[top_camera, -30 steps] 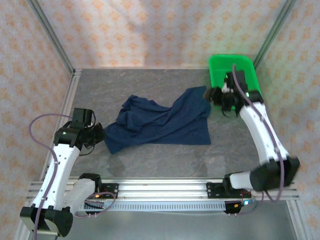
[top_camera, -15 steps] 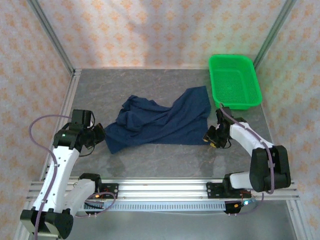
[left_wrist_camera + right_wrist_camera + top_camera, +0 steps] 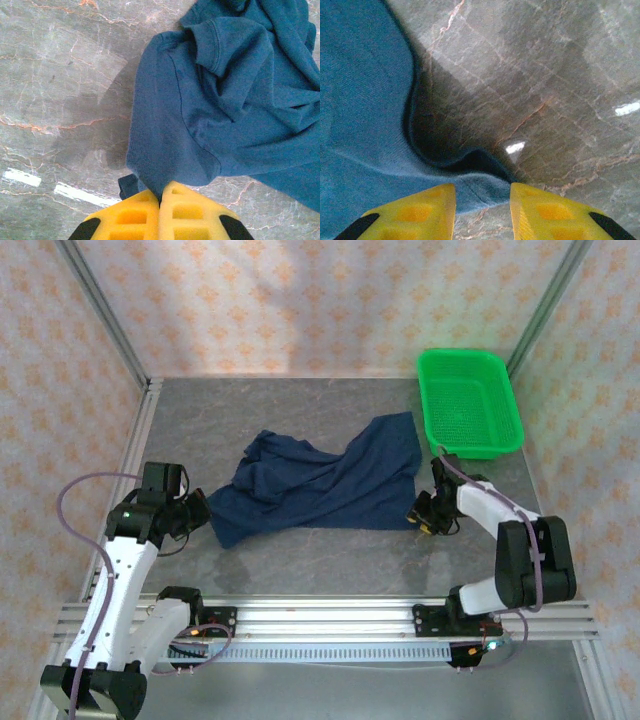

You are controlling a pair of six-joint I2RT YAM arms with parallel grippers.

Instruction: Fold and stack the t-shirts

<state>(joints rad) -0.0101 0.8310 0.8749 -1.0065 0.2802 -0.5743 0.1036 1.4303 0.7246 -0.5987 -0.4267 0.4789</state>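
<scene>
The dark navy t-shirt lies rumpled across the middle of the grey table, print side hidden. My left gripper is at its near left corner, yellow fingers pressed together with the cloth's edge pinched between them. My right gripper is low at the shirt's near right corner. Its yellow fingers stand apart, and the shirt's hem corner lies between them, raised slightly off the table.
A bright green mesh basket stands at the back right, just behind the right arm. Patterned walls with metal posts close in the table on three sides. Bare marble-grey surface runs along the near edge.
The right arm swung from the basket down to the shirt's near right corner and is still moving slightly there. The left gripper has stayed at the left corner.
</scene>
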